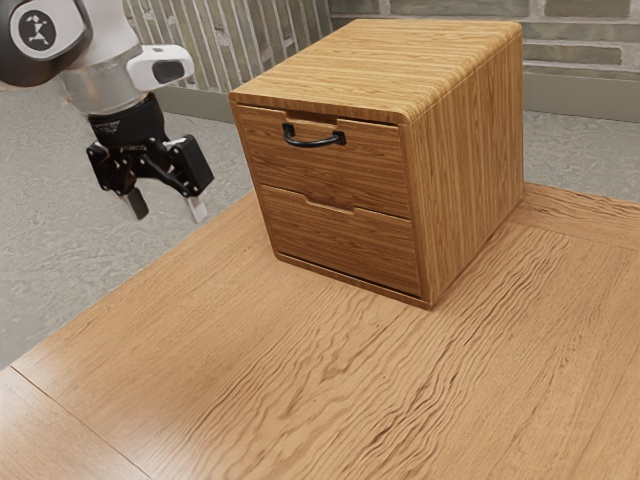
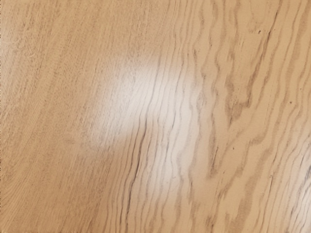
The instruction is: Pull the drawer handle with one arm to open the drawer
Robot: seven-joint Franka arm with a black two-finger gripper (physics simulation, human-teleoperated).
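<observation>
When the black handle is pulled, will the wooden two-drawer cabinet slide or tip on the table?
The wooden two-drawer cabinet probably won't tip: it sits flat and broad. It may slide, as the wooden table looks glossy. The black handle seems rigid.

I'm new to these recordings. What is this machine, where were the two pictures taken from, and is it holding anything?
The machine is a simulated robot arm. Its black two-fingered end effector hangs open and empty at the exterior view's left, apart from the cabinet. That picture comes from a camera beside the arm. The other comes from a camera on the arm's hand, looking at the wood grain of the table. The wooden cabinet stands on the table and has two drawers. The top drawer carries a black handle and looks shut. Nothing is being touched yet.
</observation>
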